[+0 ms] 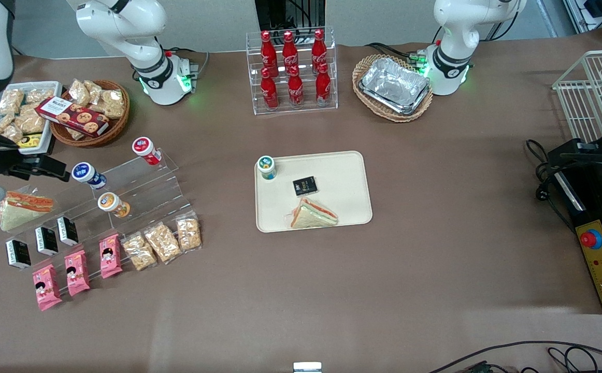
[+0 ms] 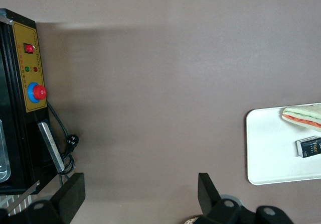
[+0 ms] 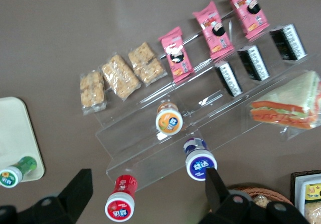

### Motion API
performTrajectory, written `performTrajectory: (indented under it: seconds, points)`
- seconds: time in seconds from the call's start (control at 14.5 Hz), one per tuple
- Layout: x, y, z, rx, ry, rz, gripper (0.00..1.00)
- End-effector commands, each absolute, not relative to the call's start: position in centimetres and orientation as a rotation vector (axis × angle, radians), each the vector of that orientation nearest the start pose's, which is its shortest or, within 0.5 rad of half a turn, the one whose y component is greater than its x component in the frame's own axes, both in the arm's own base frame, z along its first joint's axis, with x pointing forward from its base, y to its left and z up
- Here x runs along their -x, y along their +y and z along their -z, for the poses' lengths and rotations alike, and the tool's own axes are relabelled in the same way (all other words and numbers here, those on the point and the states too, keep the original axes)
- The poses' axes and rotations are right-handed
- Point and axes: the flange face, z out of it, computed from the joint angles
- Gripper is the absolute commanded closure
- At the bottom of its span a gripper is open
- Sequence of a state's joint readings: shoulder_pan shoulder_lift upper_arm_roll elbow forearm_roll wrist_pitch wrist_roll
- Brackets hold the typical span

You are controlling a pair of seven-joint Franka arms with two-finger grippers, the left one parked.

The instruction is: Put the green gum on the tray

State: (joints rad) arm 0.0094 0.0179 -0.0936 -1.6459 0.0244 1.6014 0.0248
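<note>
The green gum (image 1: 267, 167) stands upright on the cream tray (image 1: 342, 171), at the tray corner farther from the front camera and toward the working arm's end. It also shows in the right wrist view (image 3: 15, 171), on the tray's corner (image 3: 15, 128). My right gripper (image 1: 42, 163) hangs above the clear stepped shelf (image 1: 140, 191), well apart from the tray. In the right wrist view the gripper (image 3: 145, 189) is open wide and empty, with the red-lidded bottle (image 3: 120, 204) between its fingers, lower down.
The shelf holds red-lidded (image 1: 145, 149), blue-lidded (image 1: 86, 173) and orange-lidded (image 1: 112, 203) bottles, with snack packs in front. A sandwich (image 1: 313, 213) and a black packet (image 1: 305, 185) lie on the tray. A cola rack (image 1: 291, 70), snack baskets (image 1: 91, 111) and foil trays (image 1: 394, 85) stand farther back.
</note>
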Motion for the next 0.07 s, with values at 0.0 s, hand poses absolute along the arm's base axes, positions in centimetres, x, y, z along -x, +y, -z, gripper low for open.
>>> performTrajectory:
  seconds: [0.0]
  points:
    - [-55.02,-6.97,-59.93,3.113,0.208,-0.113,0.0]
